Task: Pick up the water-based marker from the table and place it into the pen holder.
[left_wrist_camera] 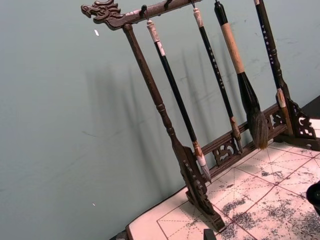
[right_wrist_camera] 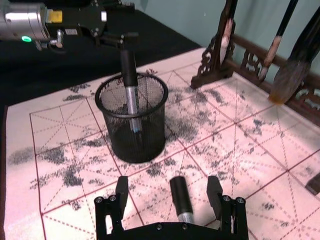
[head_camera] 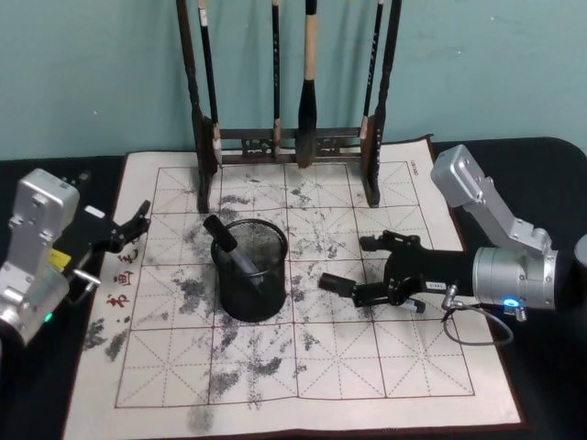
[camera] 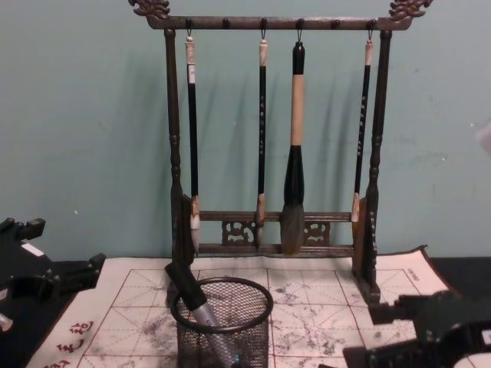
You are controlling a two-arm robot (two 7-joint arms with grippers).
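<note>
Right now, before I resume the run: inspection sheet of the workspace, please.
Surface: grid mat, heavily ink-stained, on a black table.
Job's things: pen holder upright mid-mat, one marker leaning inside; second marker lying on the mat to its right.
Clutter: brush rack at the mat's back edge, four brushes hanging.
Grippers: right pincer open, straddling the second marker; left pincer open, idle at the mat's left edge.
Cables: loop hanging under the right wrist, above the mat.
Surroundings: teal wall; nothing else seen.
</note>
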